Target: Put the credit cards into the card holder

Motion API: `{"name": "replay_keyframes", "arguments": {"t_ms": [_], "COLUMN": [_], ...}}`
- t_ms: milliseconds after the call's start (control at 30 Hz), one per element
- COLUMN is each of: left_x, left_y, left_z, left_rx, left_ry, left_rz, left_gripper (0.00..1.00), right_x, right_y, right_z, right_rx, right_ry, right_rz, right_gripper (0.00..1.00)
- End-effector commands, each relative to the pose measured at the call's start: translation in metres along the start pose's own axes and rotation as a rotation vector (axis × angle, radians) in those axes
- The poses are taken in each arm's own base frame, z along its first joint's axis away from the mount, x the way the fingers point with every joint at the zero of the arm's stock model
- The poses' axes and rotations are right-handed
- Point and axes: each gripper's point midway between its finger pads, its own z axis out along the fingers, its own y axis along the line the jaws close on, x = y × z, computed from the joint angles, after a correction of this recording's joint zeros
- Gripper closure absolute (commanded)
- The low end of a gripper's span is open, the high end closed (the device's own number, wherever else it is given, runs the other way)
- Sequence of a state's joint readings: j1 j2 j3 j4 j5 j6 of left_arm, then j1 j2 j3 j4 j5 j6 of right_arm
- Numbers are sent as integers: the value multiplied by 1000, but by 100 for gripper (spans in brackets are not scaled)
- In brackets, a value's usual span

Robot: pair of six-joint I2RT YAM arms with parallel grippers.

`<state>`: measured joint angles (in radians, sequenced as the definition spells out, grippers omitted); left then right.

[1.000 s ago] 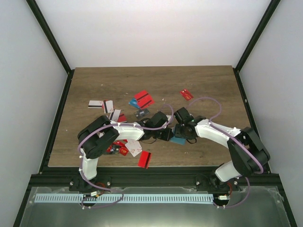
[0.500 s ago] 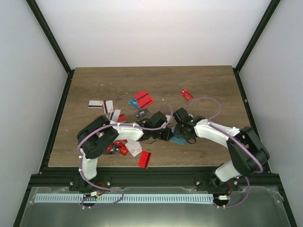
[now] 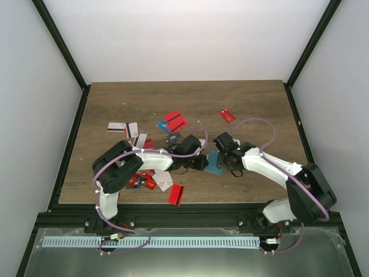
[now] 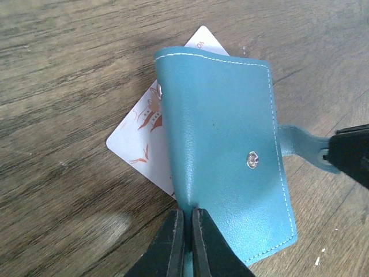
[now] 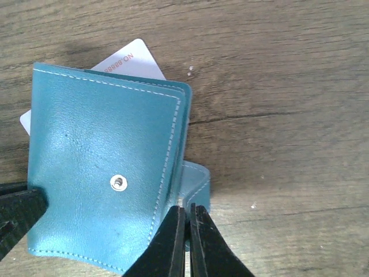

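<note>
Card holder point(image 4: 225, 156) in closed left gripper point(image 4: 185, 231) and closed right gripper point(image 5: 184, 231); white card point(image 4: 141, 141) beneath, wrist views only.

The card holder point(image 4: 225, 150) is teal-blue with pale stitching and a silver snap, the white card point(image 4: 141, 135) beneath it bears orange-red marks, the counter point(image 4: 69, 69) is brown wood grain, and the red cards point(image 3: 174, 121) lie farther off.

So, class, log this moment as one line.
card holder: folded shut | left hand: shut on its edge | right hand: shut on its strap | white card: sticking out
</note>
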<state>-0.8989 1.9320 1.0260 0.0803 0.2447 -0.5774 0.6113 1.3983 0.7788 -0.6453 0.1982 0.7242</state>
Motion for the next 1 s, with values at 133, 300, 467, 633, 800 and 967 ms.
{"name": "replay_keyframes", "arguments": {"t_ms": [133, 300, 467, 633, 800, 967], "left_x": [-11, -25, -28, -24, -20, -22], "left_y": [-2, -10, -18, -15, -22, -31], "left_z": [-24, -55, -76, -74, -68, -62], "left_rx": [-25, -90, -86, -91, -45, -5], "left_ry": [-47, -112, -149, -134, -105, -99], "left_rz": [18, 82, 149, 207, 230, 226], "left_gripper": [76, 49, 39, 34, 33, 31], "right_x": [-4, -16, -25, -30, -32, -31], "right_y": [2, 20, 30, 35, 40, 40], "right_z": [-28, -53, -71, -79, -87, -86], "right_rx": [-115, -255, -337, -376, -410, -410], "right_ry": [-83, -153, -203, -229, -246, -243], "right_rz": [63, 59, 51, 47, 35, 24], "right_gripper": [99, 99, 99, 99, 99, 99]}}
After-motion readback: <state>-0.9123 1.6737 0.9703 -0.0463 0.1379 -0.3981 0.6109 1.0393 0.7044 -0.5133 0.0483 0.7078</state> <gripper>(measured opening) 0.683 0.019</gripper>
